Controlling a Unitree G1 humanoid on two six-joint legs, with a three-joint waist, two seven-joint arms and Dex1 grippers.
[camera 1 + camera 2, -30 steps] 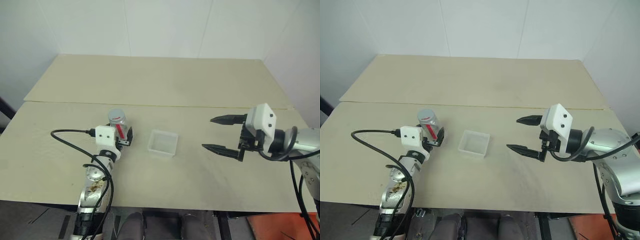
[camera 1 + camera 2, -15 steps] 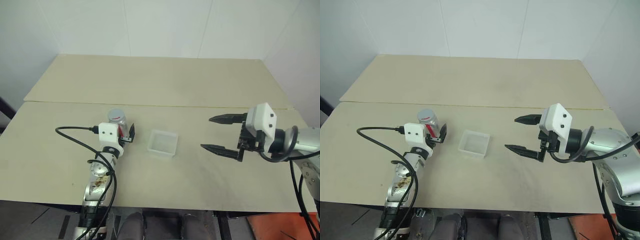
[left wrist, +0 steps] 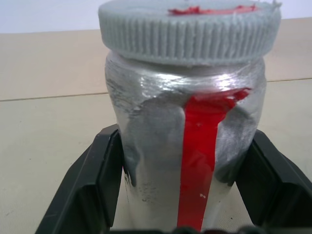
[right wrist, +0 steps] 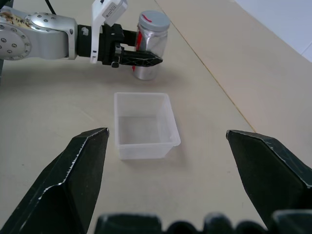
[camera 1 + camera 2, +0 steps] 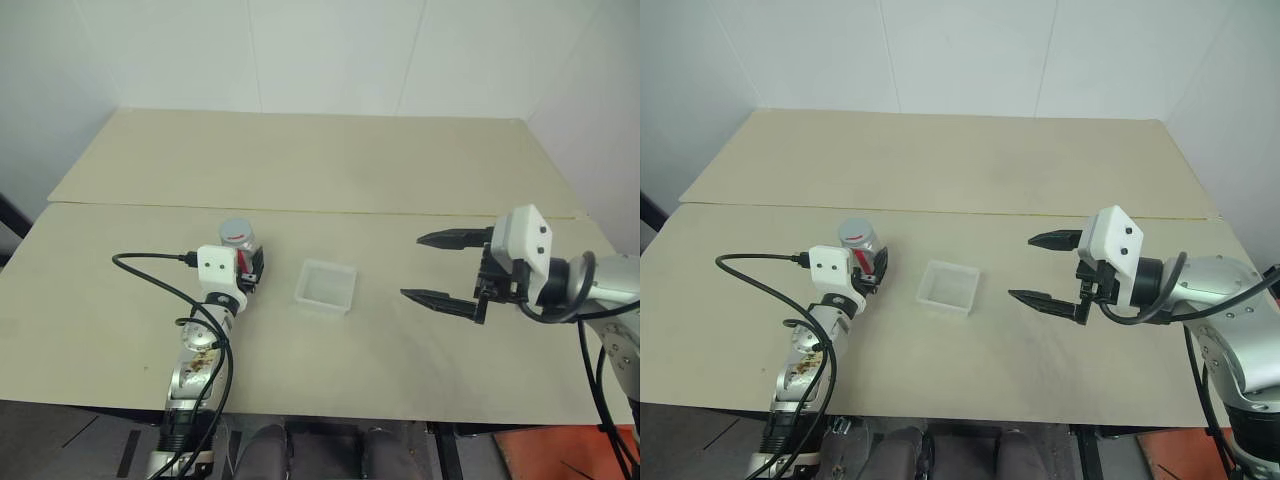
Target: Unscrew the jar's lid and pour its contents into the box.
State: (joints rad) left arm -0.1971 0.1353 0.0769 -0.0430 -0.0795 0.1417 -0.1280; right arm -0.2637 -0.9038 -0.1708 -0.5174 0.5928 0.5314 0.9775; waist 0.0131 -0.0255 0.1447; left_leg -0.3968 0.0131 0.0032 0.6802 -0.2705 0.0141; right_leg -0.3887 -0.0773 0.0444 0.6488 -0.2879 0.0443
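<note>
Clamping the jar (image 5: 238, 246) low on the worktop (image 5: 300, 160), the left pincer (image 5: 250, 270) risks slipping when the lid (image 3: 190, 27) is twisted; the box (image 5: 326, 286) stands beside it, and the right pincer (image 5: 438, 268) gapes wide and empty.

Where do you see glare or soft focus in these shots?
Left wrist view: bright glare streaks across the jar under the lid, and the table behind is soft. Right wrist view: the right gripper's fingers look soft, while the box is sharp.
</note>
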